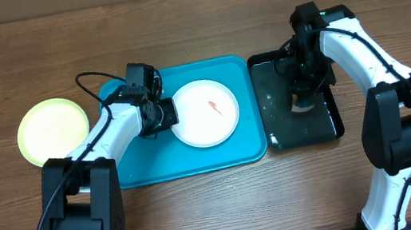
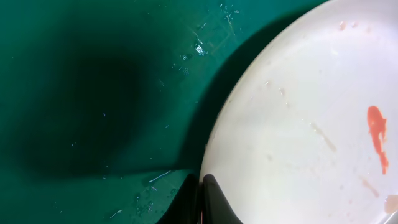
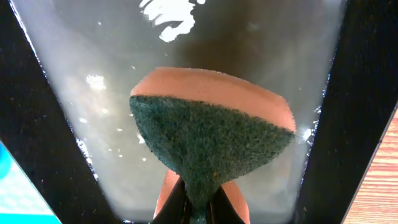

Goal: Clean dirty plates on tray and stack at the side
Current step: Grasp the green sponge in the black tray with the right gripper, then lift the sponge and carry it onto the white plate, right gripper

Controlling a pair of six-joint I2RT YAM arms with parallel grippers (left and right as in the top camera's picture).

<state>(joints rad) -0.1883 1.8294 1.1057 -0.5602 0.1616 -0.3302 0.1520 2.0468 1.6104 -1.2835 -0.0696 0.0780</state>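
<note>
From above, the big turquoise-blue plastic tray with a raised rim (image 1: 196,163) lies in the middle of the wooden table (image 1: 204,220). A round white plastic plate (image 1: 199,128) sits on it, with a small orange-red smear (image 1: 215,107) near its middle. A round yellow-green plastic plate (image 1: 52,130) rests on the table to the left, off the tray, and it looks clean. No blue plate can be seen. The left fingers (image 1: 166,112) meet the white plate's left edge. The right fingers (image 1: 303,93) are over the small shiny black tray (image 1: 328,126), well apart from the plate.

Close up at the left wrist, the left fingers (image 2: 217,202) are shut tight and seem to pinch the plate's rim. The smear (image 2: 375,134) shows on the far side, with faint streaks near it.

Close up at the right wrist, the right fingers (image 3: 179,210) squeeze a soft orange sponge (image 3: 211,143) with a rough green face. The green face is turned toward the wrist camera, above the wet black tray (image 3: 360,93).

The step looks like wetting the sponge before the scrub. To do it well, the sponge should come over with its green side flat on the smear and rub gently. The left fingers should hold firm so the plate does not slide or tip.
</note>
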